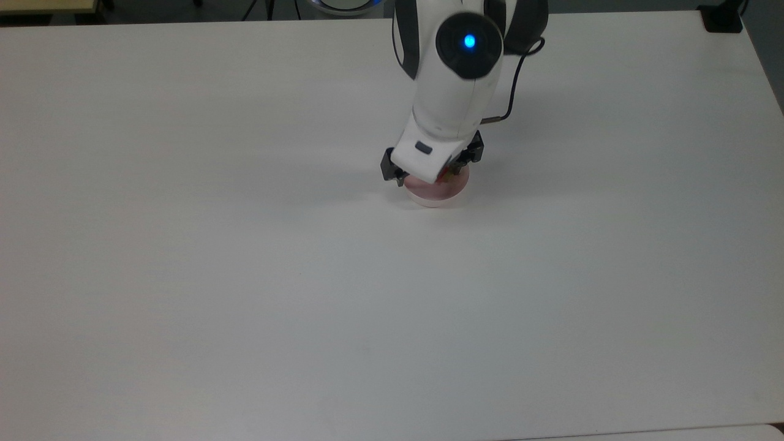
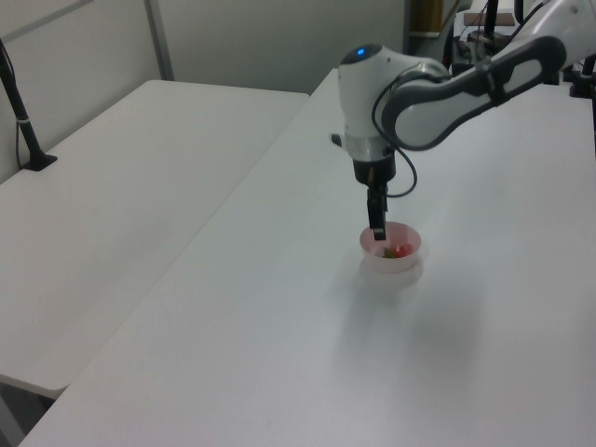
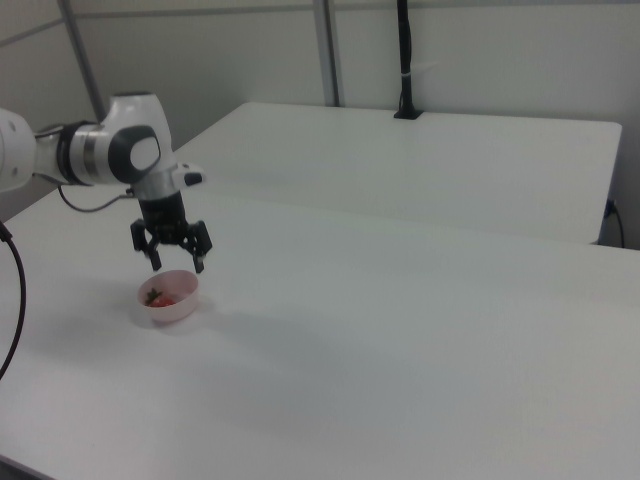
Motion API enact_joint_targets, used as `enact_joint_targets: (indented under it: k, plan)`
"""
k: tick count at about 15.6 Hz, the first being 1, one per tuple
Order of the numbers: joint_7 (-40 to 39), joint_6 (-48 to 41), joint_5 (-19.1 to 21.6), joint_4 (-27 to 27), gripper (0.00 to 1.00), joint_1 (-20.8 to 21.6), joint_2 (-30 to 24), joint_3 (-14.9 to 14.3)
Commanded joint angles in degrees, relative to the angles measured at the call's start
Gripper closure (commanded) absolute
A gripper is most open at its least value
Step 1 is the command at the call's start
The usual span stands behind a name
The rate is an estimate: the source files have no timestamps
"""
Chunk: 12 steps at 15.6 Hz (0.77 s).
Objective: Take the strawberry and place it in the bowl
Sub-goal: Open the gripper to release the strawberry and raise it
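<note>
Already your tool hangs just above the bowl with its fingers spread and nothing between them, because the strawberry lies inside the bowl, which sits well in from every worktop edge.

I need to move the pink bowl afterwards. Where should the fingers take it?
Probably on the bowl's rim, from straight above, one finger inside and one outside: it stands upright with its mouth open. Take the side away from the strawberry lying inside.
</note>
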Motion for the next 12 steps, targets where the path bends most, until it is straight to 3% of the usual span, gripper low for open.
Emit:
enact_joint_targets:
  k: [1, 3, 6, 10, 12]
  plan:
    - [7.2, -2.5, -4.5, -1.4, 0.0, -4.0, -8.7, 1.8]
    - [7.9, -8.0, -7.9, -0.4, 0.0, -9.6, -12.3, 5.4]
    - [8.1, -13.0, -8.6, 0.9, 0.0, -19.1, -17.1, 10.8]
    - [7.3, -13.8, -7.6, 0.9, 0.0, -25.2, -19.9, 11.9]
    - [7.2, -13.8, -6.8, 0.9, 0.0, -26.0, -20.0, 11.9]
